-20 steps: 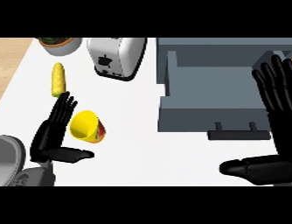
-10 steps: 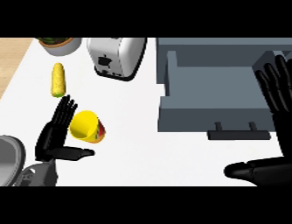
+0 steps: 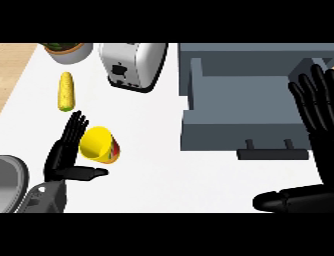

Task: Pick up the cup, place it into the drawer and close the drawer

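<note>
Your left hand [image 3: 68,156] stands open beside the cup [image 3: 100,145], fingers straight and thumb out below it, nothing held; the cup stands upright just to that hand's right, touching or nearly so, its yellow mouth turned up; so close the left hand rightward around it; the open drawer [image 3: 253,116] waits farther right; your right hand [image 3: 325,130] hangs wide over its right edge, empty.
</note>
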